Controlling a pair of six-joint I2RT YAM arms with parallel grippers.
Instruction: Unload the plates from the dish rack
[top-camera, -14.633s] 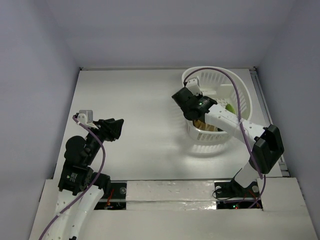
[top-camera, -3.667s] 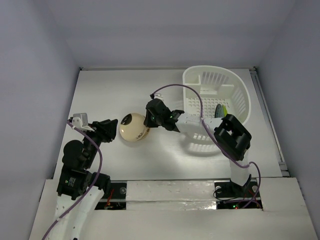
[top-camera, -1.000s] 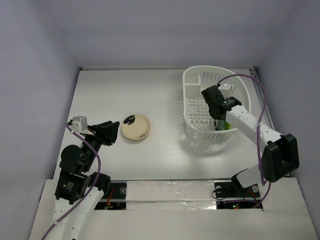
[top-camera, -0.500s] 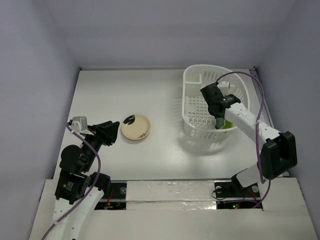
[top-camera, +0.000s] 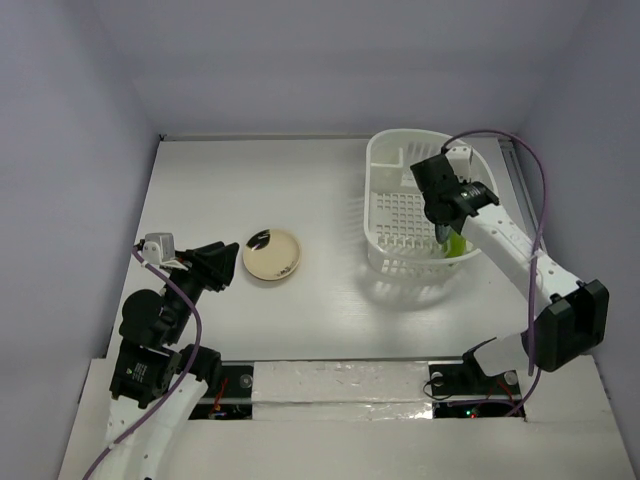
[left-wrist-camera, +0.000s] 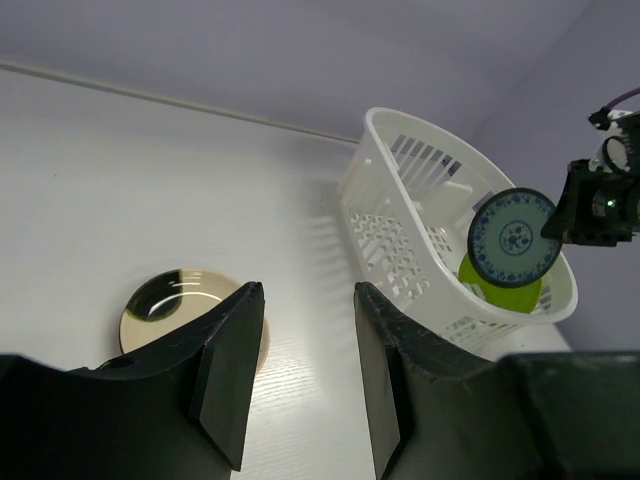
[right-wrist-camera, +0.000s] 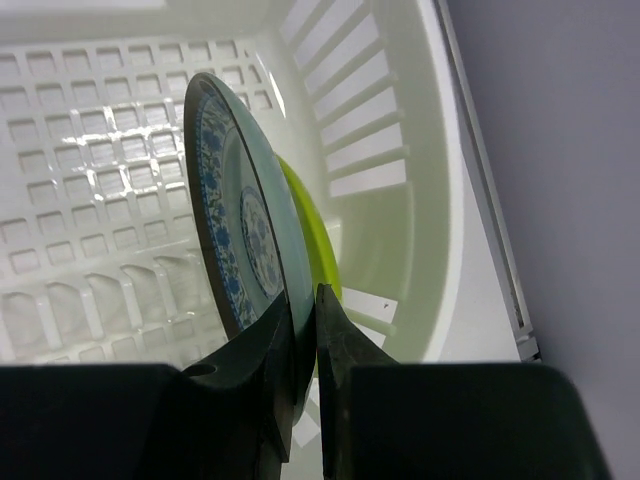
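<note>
The dish rack (top-camera: 395, 165) sits at the far right of the table (top-camera: 250, 180), a big white basket with slotted sides and a perforated floor. The right arm reaches into it from above. The right gripper (right-wrist-camera: 303, 318) is clamped tight on the rim of a blue-patterned plate (right-wrist-camera: 235, 230), one finger on each face. The plate stands on edge in the right half of the rack, and from the left wrist view its upper part rises above the rack's rim. I cannot tell whether its lower edge is clear of the rack floor.

Just behind that plate, towards the rack's right wall, a lime green plate (right-wrist-camera: 312, 245) stands on edge inside the basket. The two are very close, but whether they touch I cannot make out.

Out on the open table, well left of the rack, a cream plate (top-camera: 272, 254) lies flat with its face up and a dark patch at its far-left rim.

The left gripper (left-wrist-camera: 307, 330) hangs low over the table just near-left of the cream plate. Its jaws are apart with nothing between them, and they point towards the plate and the rack beyond.
</note>
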